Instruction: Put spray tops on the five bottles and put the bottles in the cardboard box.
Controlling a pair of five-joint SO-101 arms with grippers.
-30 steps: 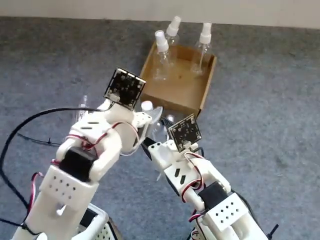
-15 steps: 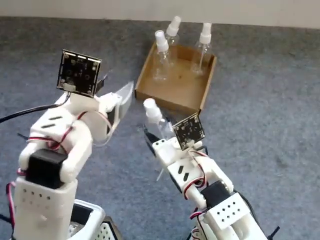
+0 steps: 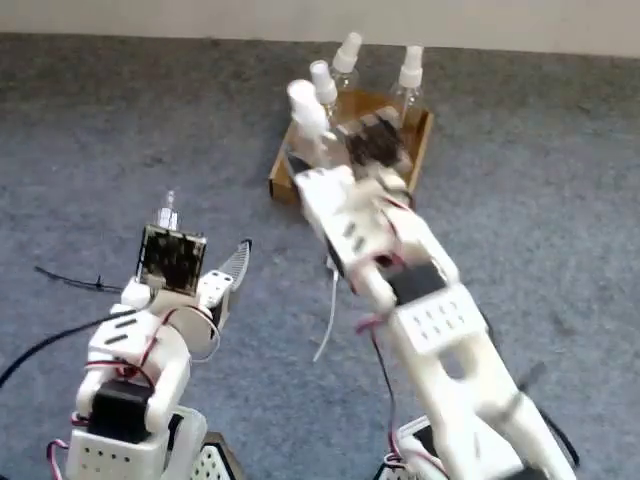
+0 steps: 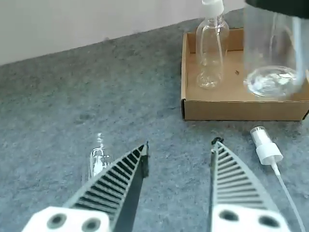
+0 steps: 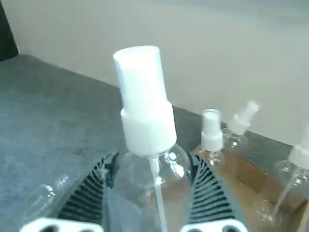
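Observation:
My right gripper (image 3: 312, 165) is shut on a clear bottle (image 3: 305, 130) that wears a white spray top (image 5: 145, 111). It holds the bottle upright over the near left edge of the cardboard box (image 3: 395, 195). Three capped bottles (image 3: 322, 85) (image 3: 347, 52) (image 3: 410, 68) stand inside the box. My left gripper (image 4: 179, 147) is open and holds nothing, low over the carpet at the front left. An uncapped clear bottle (image 4: 98, 157) lies on the carpet just left of it. A loose spray top (image 4: 265, 151) with its thin tube lies on the carpet in front of the box.
Grey carpet covers the whole floor, and a pale wall (image 5: 231, 48) runs behind the box. A black cable (image 3: 70, 280) trails over the carpet at the left. The right arm (image 3: 400, 280) stretches across the middle of the scene.
The right arm has carried the capped bottle forward from the middle of the carpet to the box's edge. The left arm has pulled back and down to the front left, away from the bottle.

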